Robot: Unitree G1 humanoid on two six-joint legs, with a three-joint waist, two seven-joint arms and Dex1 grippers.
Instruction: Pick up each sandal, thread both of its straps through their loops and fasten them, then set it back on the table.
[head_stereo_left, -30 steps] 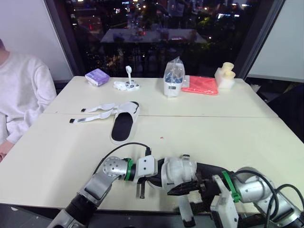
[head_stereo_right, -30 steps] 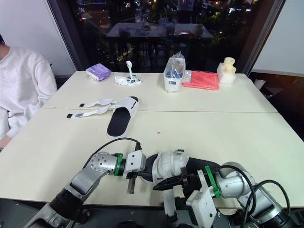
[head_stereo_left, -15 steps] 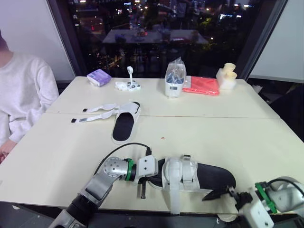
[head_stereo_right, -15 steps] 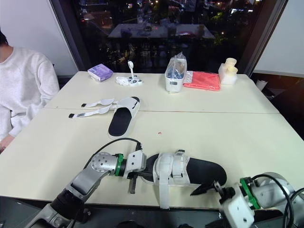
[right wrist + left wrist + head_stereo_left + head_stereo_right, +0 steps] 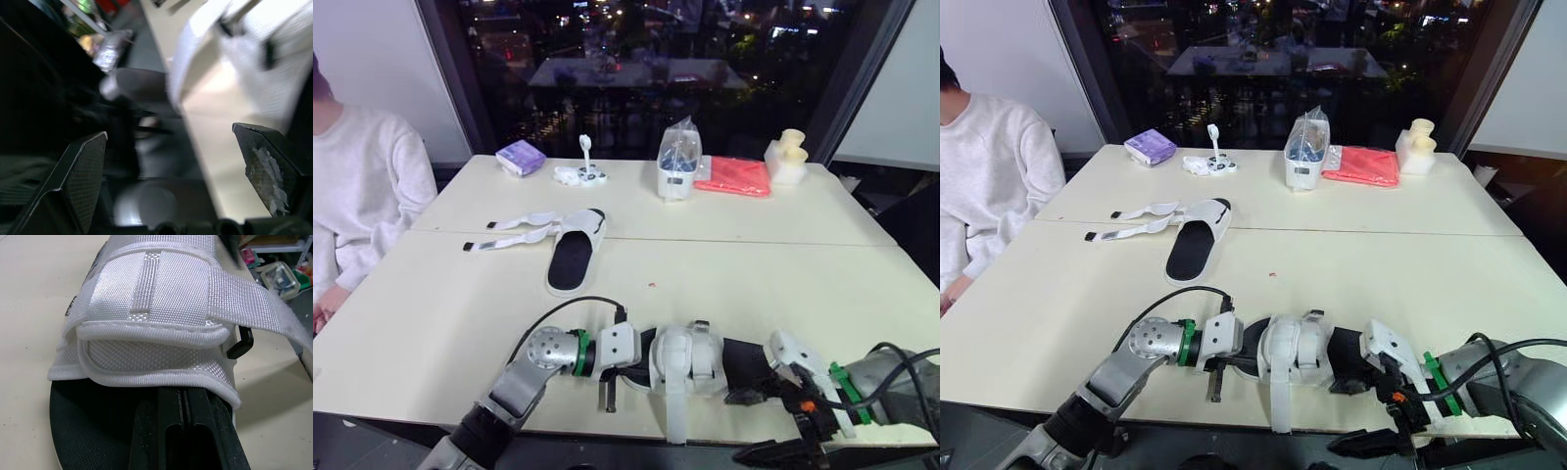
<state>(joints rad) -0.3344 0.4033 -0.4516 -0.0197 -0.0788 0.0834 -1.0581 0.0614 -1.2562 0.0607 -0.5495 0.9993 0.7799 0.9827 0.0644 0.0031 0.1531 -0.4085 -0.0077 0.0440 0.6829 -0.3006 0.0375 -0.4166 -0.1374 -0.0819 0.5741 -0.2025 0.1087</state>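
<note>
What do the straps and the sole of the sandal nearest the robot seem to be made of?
The straps look like white woven synthetic webbing, slightly glossy: a ribbed weave and stitched edges show. The sole looks like matte black foam or rubber, with a fine grainy surface; which of the two, the look leaves open.

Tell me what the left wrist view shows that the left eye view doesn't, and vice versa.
Left wrist view: the left gripper's fingers pressed together under the white strap of the near sandal, beside a black loop. Left eye view: the second sandal with straps unfastened, the open right gripper by the near sandal's heel, a person's sleeve. Both: the near sandal lying on the table.
</note>
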